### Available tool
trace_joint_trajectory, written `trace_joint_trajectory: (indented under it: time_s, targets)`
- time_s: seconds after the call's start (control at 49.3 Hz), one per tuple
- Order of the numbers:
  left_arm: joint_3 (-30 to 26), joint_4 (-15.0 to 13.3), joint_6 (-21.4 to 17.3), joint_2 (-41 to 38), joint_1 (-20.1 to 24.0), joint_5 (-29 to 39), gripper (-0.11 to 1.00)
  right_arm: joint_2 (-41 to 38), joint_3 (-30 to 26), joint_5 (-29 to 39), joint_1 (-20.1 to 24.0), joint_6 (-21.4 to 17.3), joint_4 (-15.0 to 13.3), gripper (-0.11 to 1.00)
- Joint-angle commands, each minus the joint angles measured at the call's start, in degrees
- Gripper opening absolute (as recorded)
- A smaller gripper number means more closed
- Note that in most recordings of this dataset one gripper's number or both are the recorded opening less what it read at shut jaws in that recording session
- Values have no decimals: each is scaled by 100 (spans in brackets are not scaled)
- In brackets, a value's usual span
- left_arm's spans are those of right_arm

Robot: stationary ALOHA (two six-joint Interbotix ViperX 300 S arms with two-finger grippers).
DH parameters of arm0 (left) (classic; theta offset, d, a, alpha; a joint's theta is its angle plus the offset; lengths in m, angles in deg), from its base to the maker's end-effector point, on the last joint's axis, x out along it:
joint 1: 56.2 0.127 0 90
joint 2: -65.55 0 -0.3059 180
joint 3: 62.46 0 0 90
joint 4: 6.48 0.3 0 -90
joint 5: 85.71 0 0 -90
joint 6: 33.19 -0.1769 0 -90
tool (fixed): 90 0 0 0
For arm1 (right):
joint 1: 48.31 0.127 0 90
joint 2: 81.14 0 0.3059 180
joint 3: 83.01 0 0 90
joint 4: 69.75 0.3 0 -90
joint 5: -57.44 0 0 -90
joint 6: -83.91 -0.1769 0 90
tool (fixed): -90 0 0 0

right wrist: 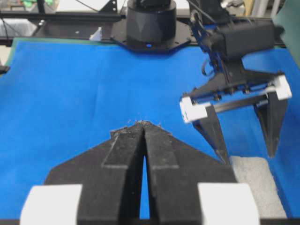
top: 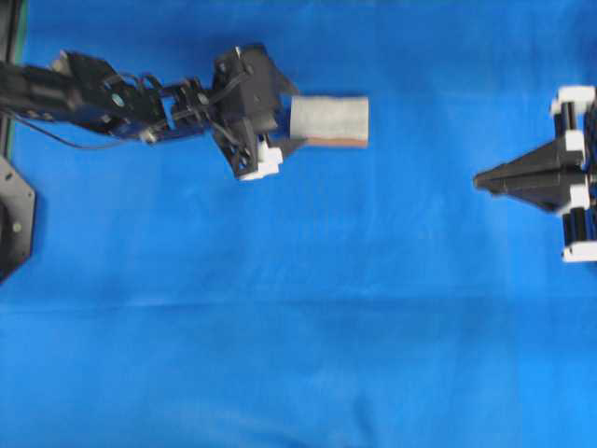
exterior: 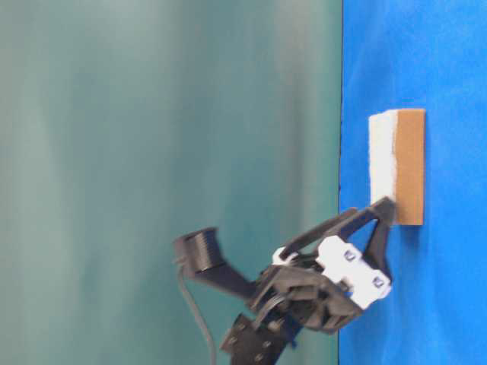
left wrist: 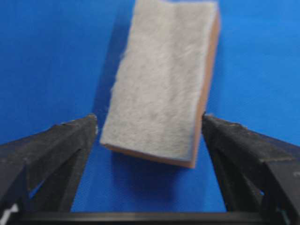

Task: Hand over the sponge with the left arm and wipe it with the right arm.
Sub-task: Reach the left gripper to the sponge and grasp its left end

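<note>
The sponge (top: 329, 119) lies on the blue cloth at upper centre, grey-white face up, with a thin orange-brown layer along its lower edge. My left gripper (top: 291, 117) is open, one finger on each side of the sponge's near end. In the left wrist view the sponge (left wrist: 161, 79) sits between the fingertips (left wrist: 89, 124); there is a small gap on the left, and the right tip is at its orange edge. From table level the sponge (exterior: 396, 163) rests flat with the left gripper (exterior: 380, 217) at its end. My right gripper (top: 478, 179) is shut and empty at the far right, pointing left.
Blue cloth (top: 308, 317) covers the table. The left arm's black base (right wrist: 150, 23) stands at the far end in the right wrist view, where the left gripper (right wrist: 248, 157) and sponge (right wrist: 255, 185) show at lower right. A black plate (top: 14, 224) sits at the left edge.
</note>
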Motion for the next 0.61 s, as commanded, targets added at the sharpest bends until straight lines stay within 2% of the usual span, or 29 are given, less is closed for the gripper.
trace_joint_trajectory:
  time_s: [0.0, 0.243, 0.467, 0.527, 0.588]
  targets:
    - [-220, 35, 9, -79, -9, -53, 94, -9, -88, -70, 0, 0, 0, 0]
    - [-501, 35, 9, -527, 88, -26, 94, -105, -88, -70, 0, 9, -9, 0]
    - [-519, 18, 18, -475, 53, 167, 93, -123, -88, -70, 0, 9, -9, 0]
    - [-519, 0, 26, -413, 44, 334, 89, -132, -97, -70, 0, 9, -9, 0]
    - [-519, 0, 26, -343, 26, 475, 77, -123, -88, -70, 0, 9, -9, 0]
